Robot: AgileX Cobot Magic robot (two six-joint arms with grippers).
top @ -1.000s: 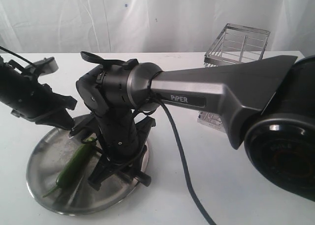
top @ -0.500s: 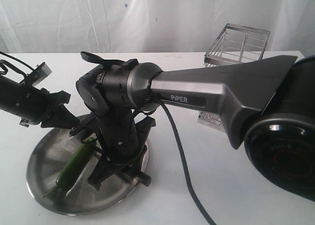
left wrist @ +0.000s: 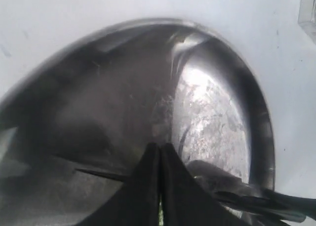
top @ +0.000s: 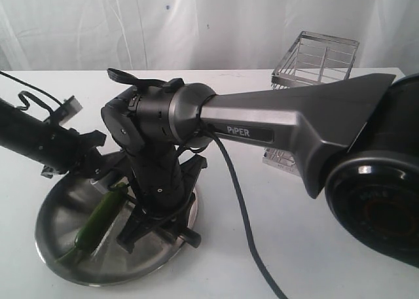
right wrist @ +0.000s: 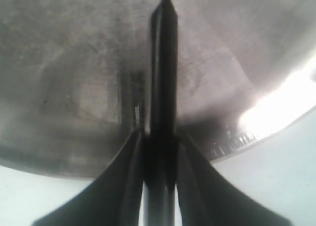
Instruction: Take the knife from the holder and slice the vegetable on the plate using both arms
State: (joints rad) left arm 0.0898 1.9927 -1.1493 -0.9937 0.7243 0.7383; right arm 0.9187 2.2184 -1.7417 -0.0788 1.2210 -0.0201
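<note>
The steel plate [top: 57, 215] lies at the front left with the green vegetable [top: 98, 222] slanting across it. My right gripper [right wrist: 159, 134] is shut on the knife [right wrist: 164, 63]. The dark blade points out over the plate [right wrist: 74, 63], low above it. In the exterior view that gripper [top: 141, 228] stands on the plate just right of the vegetable and hides the blade. My left gripper [top: 105, 169] hangs over the plate's far rim by the vegetable's upper end. Its fingers [left wrist: 159, 146] are pressed together above the plate [left wrist: 212, 112]. Whether they touch the vegetable is hidden.
The wire holder [top: 317, 55] stands at the back right, partly behind the grey PIPER link [top: 288, 125]. A black cable [top: 239, 207] droops from the right arm to the table in front. A white curtain closes off the back.
My left arm has dropped and reached right, from beside the plate to over its far rim. The vegetable has not shifted. The right arm has not moved.
</note>
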